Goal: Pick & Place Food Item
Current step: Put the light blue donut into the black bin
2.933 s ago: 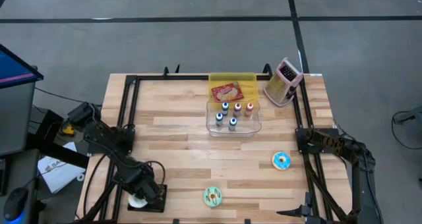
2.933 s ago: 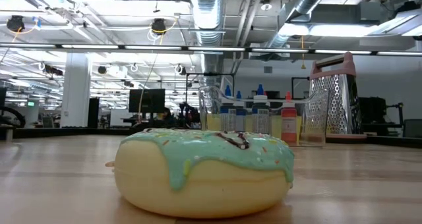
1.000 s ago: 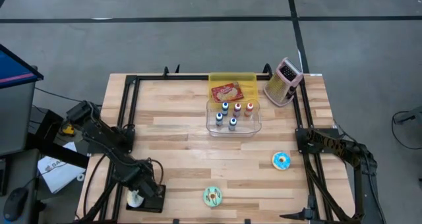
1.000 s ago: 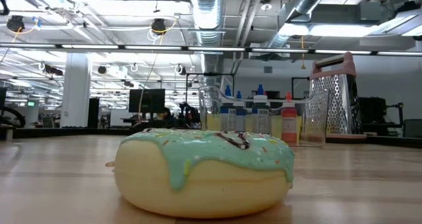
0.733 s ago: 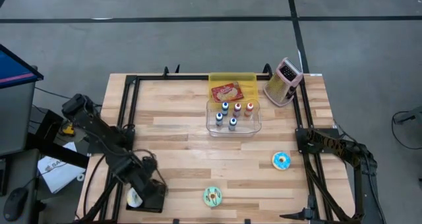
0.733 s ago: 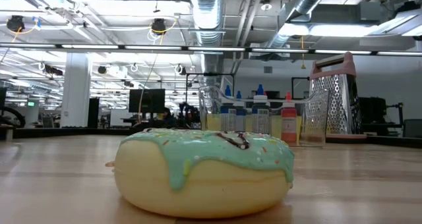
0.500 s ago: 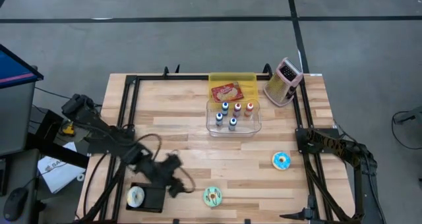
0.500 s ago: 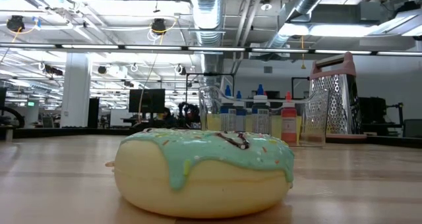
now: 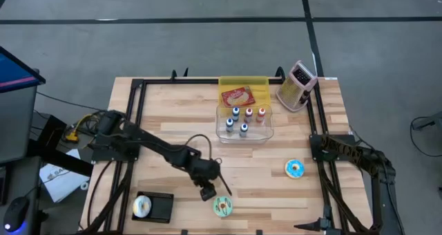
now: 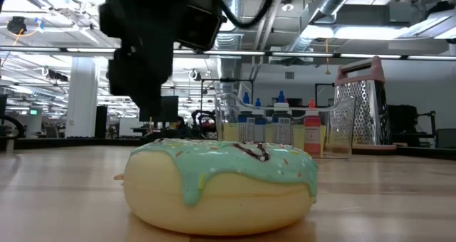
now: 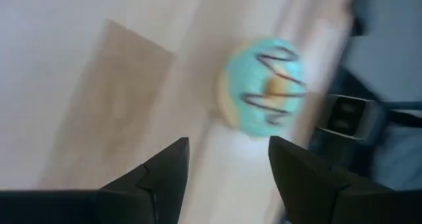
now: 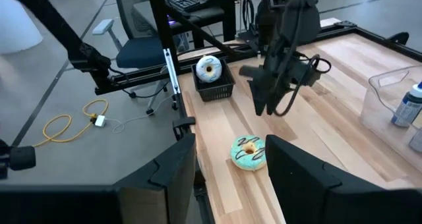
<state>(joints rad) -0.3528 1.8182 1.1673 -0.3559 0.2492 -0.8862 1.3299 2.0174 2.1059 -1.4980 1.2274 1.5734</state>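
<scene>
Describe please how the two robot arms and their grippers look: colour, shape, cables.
Both arms are dark, jointed metal links. The left arm carries a looping black cable near its wrist and ends in a blocky left gripper with two flat, dark, wedge-shaped fingers. The right arm looks alike; its right gripper has the same broad dark fingers.

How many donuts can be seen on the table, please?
3: a white donut in the black tray at the near left corner, a green donut at the near edge's middle, a blue donut at the right.
</scene>
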